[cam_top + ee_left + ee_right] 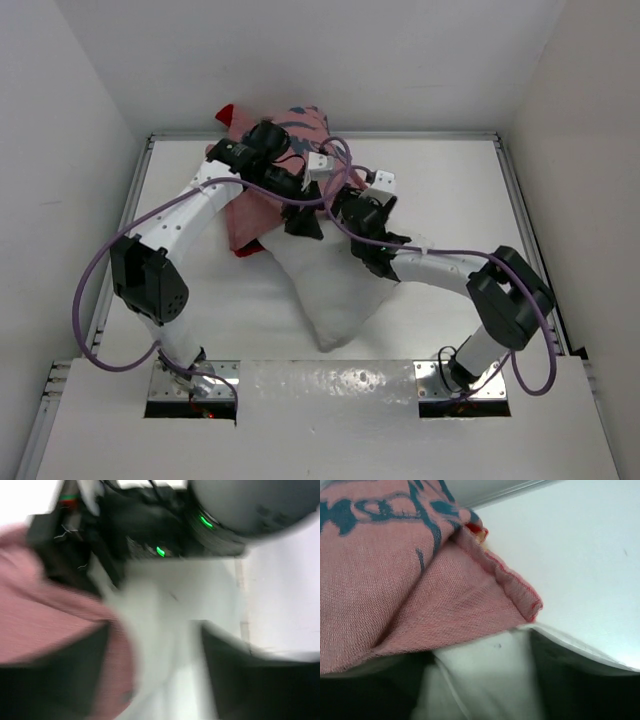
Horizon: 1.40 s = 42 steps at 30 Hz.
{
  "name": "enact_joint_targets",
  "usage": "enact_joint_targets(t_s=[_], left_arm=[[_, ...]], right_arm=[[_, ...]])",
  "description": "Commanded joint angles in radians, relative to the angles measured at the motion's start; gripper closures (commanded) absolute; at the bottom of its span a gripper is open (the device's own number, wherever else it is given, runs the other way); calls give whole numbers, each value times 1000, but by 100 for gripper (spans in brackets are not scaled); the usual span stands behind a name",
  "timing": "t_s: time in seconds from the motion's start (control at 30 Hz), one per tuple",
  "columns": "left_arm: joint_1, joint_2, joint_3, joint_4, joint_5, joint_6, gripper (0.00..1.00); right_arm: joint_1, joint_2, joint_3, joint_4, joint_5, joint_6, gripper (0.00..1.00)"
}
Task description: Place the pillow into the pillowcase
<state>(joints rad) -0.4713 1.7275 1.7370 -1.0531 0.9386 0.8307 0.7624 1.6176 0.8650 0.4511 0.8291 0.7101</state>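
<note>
Between the right jaws lies the pillow (485,680), pillowcase (395,580) just beyond

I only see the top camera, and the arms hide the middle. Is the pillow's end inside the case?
Observer: In the right wrist view the case's hem lies over the pillow, which pokes out below it.
Operator: Is something squeezing it?
Observer: No. The right hand is open, with pillow in the gap.
Operator: And the other side?
Observer: That view is blurry, but the left hand looks open too, with pink case at its side.
</note>
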Motion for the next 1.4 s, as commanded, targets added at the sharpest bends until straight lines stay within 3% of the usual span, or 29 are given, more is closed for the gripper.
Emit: enact_joint_targets(t_s=[0.0,0.07,0.2,0.23,0.27,0.3,0.33,0.37,0.4,0.43,0.5,0.53,0.6,0.77,0.83,0.93,0.97,1.03,1.07,1.1,1.13,1.23,1.37], left_arm=[[83,-72,-16,-77,106,-53,1],[197,-86,9,-38,111,-99,0],[436,-184,-71,174,-23,-406,1],[535,-193,-135,203,-41,-433,26],[574,-197,-164,200,-38,-441,61],[607,-194,-222,197,-37,-465,89],[631,-186,-249,197,-41,-476,100],[652,-177,-272,171,-29,-450,100],[655,-151,-309,159,-29,-430,99],[655,-141,-329,160,-37,-426,63],[654,-111,-387,223,-67,-452,23],[655,-99,-402,290,-84,-473,17],[655,-53,-430,346,-139,-534,6],[651,76,-444,473,-176,-613,4],[640,122,-442,490,-140,-611,11],[606,162,-453,490,-40,-596,35],[585,170,-459,495,-17,-593,46],[562,187,-482,501,28,-578,64],[548,193,-490,508,35,-575,91],[548,198,-505,515,42,-576,100],[551,201,-505,518,51,-575,100],[582,189,-478,422,133,-492,100],[583,126,-396,188,202,-271,100]], right_arm=[[-31,-56,0,-89,-105,-159,1],[-31,-106,40,-226,-218,-292,1],[-32,-197,112,-522,-407,-466,1],[-32,-235,138,-646,-430,-483,9],[-32,-255,146,-696,-464,-497,35],[-31,-274,150,-730,-510,-501,66],[-25,-292,147,-774,-513,-462,97],[-21,-324,140,-781,-516,-445,93],[-3,-335,123,-782,-541,-440,82],[20,-343,115,-769,-532,-446,41],[119,-329,106,-753,-452,-471,6],[161,-311,115,-753,-421,-509,1],[274,-231,164,-765,-324,-538,1],[388,-20,305,-787,-257,-581,1],[396,91,345,-807,-257,-580,1],[387,233,406,-824,-209,-587,1],[370,299,464,-872,-212,-572,6],[342,336,526,-900,-251,-554,24],[334,344,531,-887,-269,-537,49],[309,346,528,-870,-331,-532,61],[295,346,529,-838,-373,-522,98],[249,346,580,-800,-551,-520,100],[242,303,747,-669,-622,-554,100]])
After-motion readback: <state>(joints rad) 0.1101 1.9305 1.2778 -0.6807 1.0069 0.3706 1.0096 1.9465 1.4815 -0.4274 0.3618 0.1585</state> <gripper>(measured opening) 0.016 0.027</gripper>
